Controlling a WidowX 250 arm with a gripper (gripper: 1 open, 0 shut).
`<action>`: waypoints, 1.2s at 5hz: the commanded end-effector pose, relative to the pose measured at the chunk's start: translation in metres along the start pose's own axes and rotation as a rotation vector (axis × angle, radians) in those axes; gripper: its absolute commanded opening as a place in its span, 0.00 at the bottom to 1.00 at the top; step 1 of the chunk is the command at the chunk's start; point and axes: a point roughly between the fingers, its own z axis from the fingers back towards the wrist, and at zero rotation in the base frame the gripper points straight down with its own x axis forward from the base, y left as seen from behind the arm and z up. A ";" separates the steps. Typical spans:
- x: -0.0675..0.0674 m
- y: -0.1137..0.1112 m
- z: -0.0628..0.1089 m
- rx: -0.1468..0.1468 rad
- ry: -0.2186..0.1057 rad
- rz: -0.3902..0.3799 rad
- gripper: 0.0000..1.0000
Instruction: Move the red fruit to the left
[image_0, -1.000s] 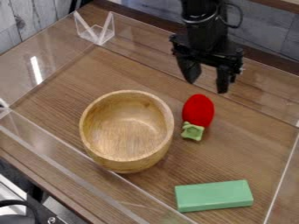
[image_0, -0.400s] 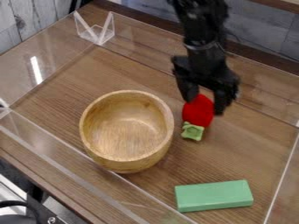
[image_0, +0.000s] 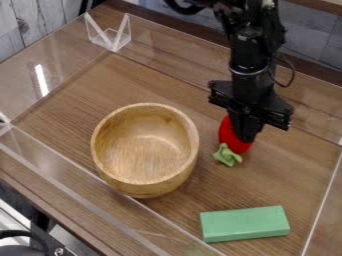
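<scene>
Gripper (image_0: 250, 112): one, black; jaws closed down to a narrow stance at the strawberry, touching it from above; a firm hold cannot be confirmed.
Red strawberry (image_0: 237, 134): one, green leafy cap toward the camera; just right of the bowl in the view, partly hidden by the gripper.
Wooden bowl (image_0: 146, 150): one, round, left of the strawberry.
Green block (image_0: 245, 223): one, flat, nearer the camera.
Wire stand (image_0: 111, 33): one, white, far left.
</scene>
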 end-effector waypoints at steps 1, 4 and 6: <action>0.016 -0.001 0.040 -0.017 -0.101 0.009 0.00; 0.028 0.037 0.086 -0.045 -0.153 0.079 0.00; 0.023 0.042 0.076 -0.021 -0.132 0.099 1.00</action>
